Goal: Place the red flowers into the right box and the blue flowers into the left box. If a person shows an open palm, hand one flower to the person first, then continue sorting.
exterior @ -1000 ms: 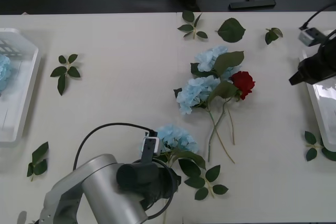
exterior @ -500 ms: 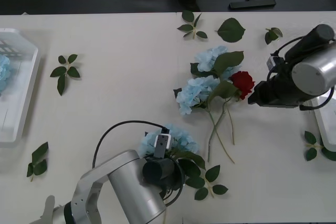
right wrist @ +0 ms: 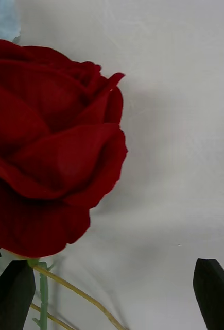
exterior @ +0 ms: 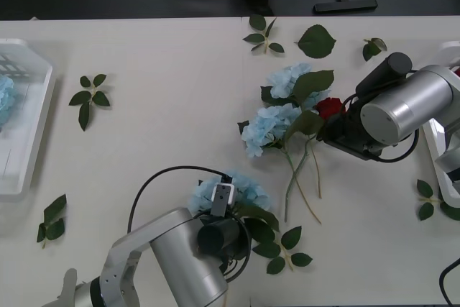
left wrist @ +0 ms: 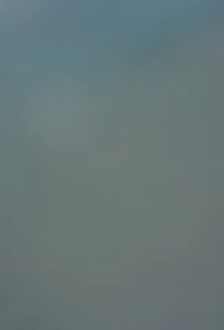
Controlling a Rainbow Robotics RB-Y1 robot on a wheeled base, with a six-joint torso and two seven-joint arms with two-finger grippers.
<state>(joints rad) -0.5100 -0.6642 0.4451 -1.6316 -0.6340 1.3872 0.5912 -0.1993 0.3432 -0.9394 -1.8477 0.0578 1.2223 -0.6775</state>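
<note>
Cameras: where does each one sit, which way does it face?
Front view: above the arms, looking down at the table; both arms show.
Right wrist view: on the right wrist, close on the red rose; its fingertips at the corners.
Left wrist view: on the left wrist, nothing discernible.
Shared: the red rose, front and right wrist.

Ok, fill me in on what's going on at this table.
Flower sorting is under way. The right gripper, jaws open, is at the red rose in the middle of the table, not yet gripping. The left gripper is pressed down on a blue hydrangea near the front edge. One hydrangea already lies in the left box.
</note>
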